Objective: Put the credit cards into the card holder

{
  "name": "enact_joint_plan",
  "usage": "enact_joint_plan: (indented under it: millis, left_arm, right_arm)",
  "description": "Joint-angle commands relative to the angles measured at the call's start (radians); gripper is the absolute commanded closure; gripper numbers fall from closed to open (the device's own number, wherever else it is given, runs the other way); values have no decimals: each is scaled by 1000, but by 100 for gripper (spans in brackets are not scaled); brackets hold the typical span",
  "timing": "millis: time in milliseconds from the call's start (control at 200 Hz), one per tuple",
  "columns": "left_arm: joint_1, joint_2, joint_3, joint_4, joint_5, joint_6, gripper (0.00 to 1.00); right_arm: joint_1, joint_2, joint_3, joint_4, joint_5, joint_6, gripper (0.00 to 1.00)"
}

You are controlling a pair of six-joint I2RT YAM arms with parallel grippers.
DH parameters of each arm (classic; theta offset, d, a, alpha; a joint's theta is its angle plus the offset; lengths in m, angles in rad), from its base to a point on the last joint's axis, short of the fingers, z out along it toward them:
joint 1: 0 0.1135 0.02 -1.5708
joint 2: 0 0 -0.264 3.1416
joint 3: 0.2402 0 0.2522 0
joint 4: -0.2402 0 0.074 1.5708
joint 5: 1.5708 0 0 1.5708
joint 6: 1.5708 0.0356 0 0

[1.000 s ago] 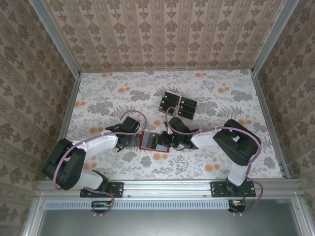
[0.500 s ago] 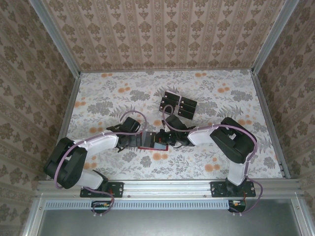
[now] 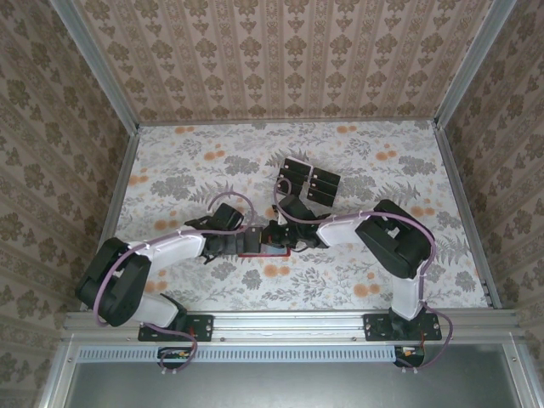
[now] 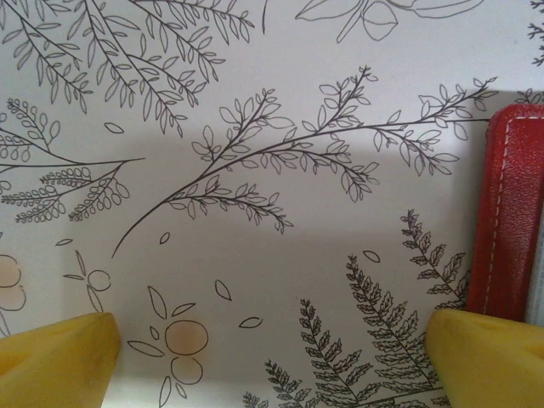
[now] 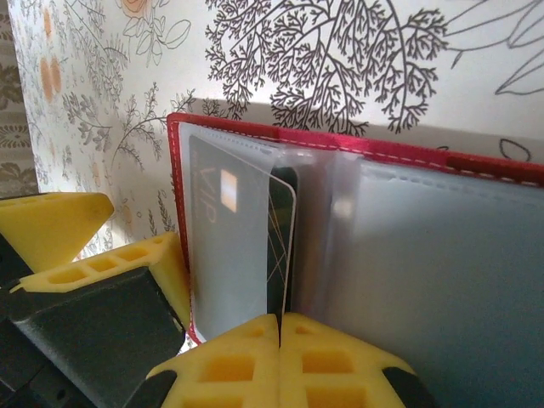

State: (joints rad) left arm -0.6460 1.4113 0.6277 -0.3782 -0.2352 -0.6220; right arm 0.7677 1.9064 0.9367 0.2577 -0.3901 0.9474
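The card holder (image 3: 260, 249) lies on the floral counter (image 3: 187, 161) near its front middle, between the two arms. In the right wrist view it is open, its red edge (image 5: 177, 195) framing greyish clear pockets (image 5: 442, 272).

The right pincer (image 5: 280, 327) is closed, its two yellow fingertips pressed together on the near end of a dark credit card (image 5: 282, 242). That card lies flat in the clear pocket at the holder's left side, and most of its length is already inside. From above, the right pincer (image 3: 274, 235) sits over the holder's middle.

The left pincer (image 4: 272, 361) is open, its yellow fingers wide apart and low over the counter. One finger (image 4: 484, 357) is just beside the holder's stitched red edge (image 4: 510, 212); whether it touches cannot be told. From above, the left pincer (image 3: 236, 244) is at the holder's left side.

The remaining credit cards (image 3: 308, 180) lie in a close group of black rectangles farther back on the counter, apart from the holder and both pincers.
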Motion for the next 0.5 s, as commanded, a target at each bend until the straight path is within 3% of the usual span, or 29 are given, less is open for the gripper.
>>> enact_joint_plan:
  millis: [0,115,215,495]
  left_arm:
    - [-12,12,-20,-22,23,-15,0]
    - [-9,-21,-8,-41,23,-19,0]
    - [7,-70,8,-63,16,-21,0]
    - [91,-101,40,-87,15,-2,0]
  right_arm:
    - [5,6,36,-75,-14,-48,90]
    - [-6,-39,36,-124,0,-80,72]
    - [-17,-92,31,-162,15,-107,64]
    - [-24,-156,57,-261,63,-157,61]
